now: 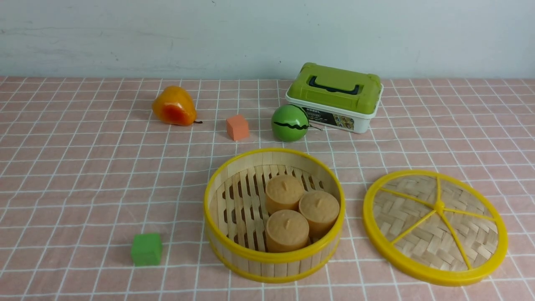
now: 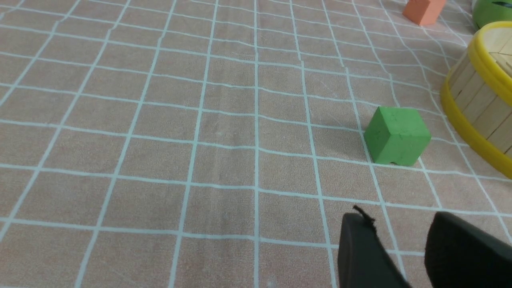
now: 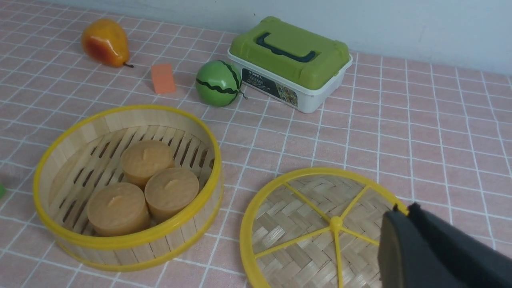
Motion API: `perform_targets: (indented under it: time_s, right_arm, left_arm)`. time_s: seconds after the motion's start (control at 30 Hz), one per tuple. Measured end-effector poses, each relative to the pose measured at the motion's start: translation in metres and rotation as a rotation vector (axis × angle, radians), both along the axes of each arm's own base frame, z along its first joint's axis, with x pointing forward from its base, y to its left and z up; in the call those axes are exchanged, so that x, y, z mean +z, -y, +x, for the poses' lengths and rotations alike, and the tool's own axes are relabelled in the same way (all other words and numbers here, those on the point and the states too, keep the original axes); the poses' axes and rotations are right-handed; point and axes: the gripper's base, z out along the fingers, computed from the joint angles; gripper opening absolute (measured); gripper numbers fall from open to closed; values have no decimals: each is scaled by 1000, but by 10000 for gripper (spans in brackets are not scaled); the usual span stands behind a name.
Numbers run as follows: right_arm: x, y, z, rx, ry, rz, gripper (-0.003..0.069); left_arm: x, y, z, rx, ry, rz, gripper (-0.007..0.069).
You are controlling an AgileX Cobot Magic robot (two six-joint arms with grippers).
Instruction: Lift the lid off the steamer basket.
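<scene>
The steamer basket [image 1: 273,256] stands open in the middle of the table, with three tan round buns [image 1: 288,192] on its slatted floor. The lid [image 1: 434,225], a woven bamboo disc with a yellow rim and spokes, lies flat on the cloth to the basket's right, apart from it. Neither gripper shows in the front view. In the right wrist view my right gripper [image 3: 404,212] is shut and empty, above the lid [image 3: 312,224] near its rim. My left gripper [image 2: 400,218] is open over bare cloth, with the basket's wall [image 2: 480,104] off to one side.
A green cube [image 1: 146,249] sits left of the basket, close to the left gripper [image 2: 397,136]. Behind the basket lie an orange cube [image 1: 237,127], a green watermelon ball [image 1: 290,122], a white box with a green lid [image 1: 336,96] and a pear [image 1: 174,106]. A wall closes the back.
</scene>
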Motion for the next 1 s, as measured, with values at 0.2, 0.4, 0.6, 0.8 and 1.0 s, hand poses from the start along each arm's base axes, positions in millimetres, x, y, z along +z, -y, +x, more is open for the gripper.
perform_targets:
  time_s: [0.2,0.4,0.6,0.8,1.0]
  right_arm:
    - [-11,2,0,-17,22,-3,-8]
    - [-70,13,-14,-111,170,-62,-8]
    - [-139,25,-31,-260,245,-6,-8]
    - [-186,28,-43,-334,195,64,-8]
    - [-198,29,-47,-352,81,53,-8]
  left_arm:
    - [0,0,0,0,0,0,239]
    - [0,0,0,0,0,0,239]
    - [0,0,0,0,0,0,239]
    - [0,0,0,0,0,0,239]
    - [0,0,0,0,0,0,239]
